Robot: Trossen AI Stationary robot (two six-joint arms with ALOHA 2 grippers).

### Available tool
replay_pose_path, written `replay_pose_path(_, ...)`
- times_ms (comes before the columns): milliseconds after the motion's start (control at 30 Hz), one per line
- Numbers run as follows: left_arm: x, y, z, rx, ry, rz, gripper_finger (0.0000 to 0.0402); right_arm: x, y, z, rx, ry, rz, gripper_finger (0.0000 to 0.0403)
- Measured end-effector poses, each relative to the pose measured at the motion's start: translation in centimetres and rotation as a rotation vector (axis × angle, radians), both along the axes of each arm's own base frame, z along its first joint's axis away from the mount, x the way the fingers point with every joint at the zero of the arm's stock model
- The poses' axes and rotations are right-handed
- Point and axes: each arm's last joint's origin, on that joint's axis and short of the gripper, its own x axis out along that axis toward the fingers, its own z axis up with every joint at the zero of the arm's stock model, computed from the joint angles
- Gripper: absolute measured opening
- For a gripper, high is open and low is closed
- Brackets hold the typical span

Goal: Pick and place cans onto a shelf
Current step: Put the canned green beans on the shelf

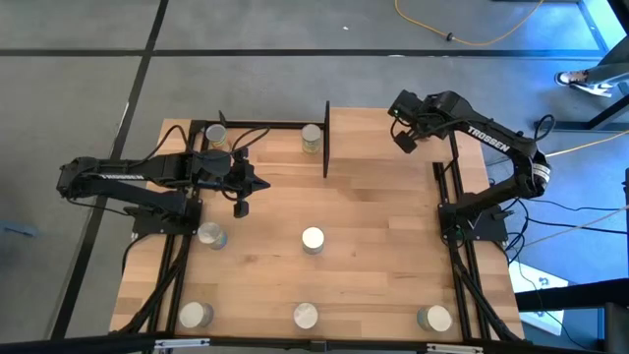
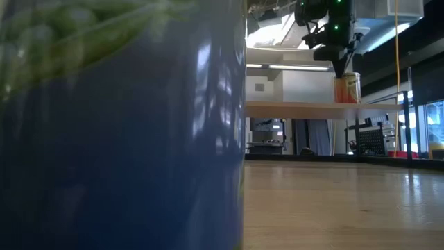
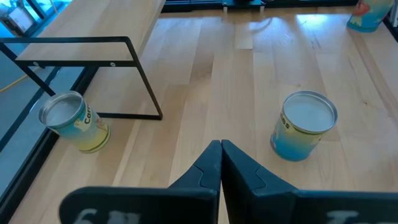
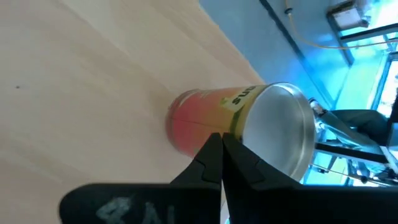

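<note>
- Wooden tabletop [image 1: 373,246] carries seven cans standing well apart; an eighth, the orange can [image 2: 346,89], stands upright on the shelf [image 2: 319,109] at the far side.
- Right gripper [image 4: 222,146] hangs directly above that orange can, fingertips pressed together and holding nothing.
- Judgement: placement looks complete; the sound move is a straight vertical lift, so the fingers do not clip the can's top.
- Left gripper [image 3: 221,149] hovers over the table near the shelf's left post, jaws together and empty, with the blue can [image 3: 303,126] and yellowish can [image 3: 73,121] ahead.
- Judgement: it must spread its jaws before descending.
</note>
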Motion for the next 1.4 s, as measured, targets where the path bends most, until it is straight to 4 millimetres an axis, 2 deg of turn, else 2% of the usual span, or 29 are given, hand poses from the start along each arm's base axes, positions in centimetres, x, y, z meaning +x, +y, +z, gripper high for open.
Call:
replay_pose_path(200,0.0,0.0,0.0,0.000,0.000,0.000,0.0000,0.7,1.2,-0.3,0.179,-0.098,0.068,0.0003)
replay_pose_path(367,0.0,0.0,0.0,-0.014,-0.002,0.004,0.0000,-0.2,2.0,-0.4,0.244,-0.013,0.023,0.0003)
replay_pose_path(1400,0.0,0.0,0.0,-0.017,-0.003,0.006,0.0000,-2.1,-1.8,-0.1,0.062,0.012,-0.107,0.0003)
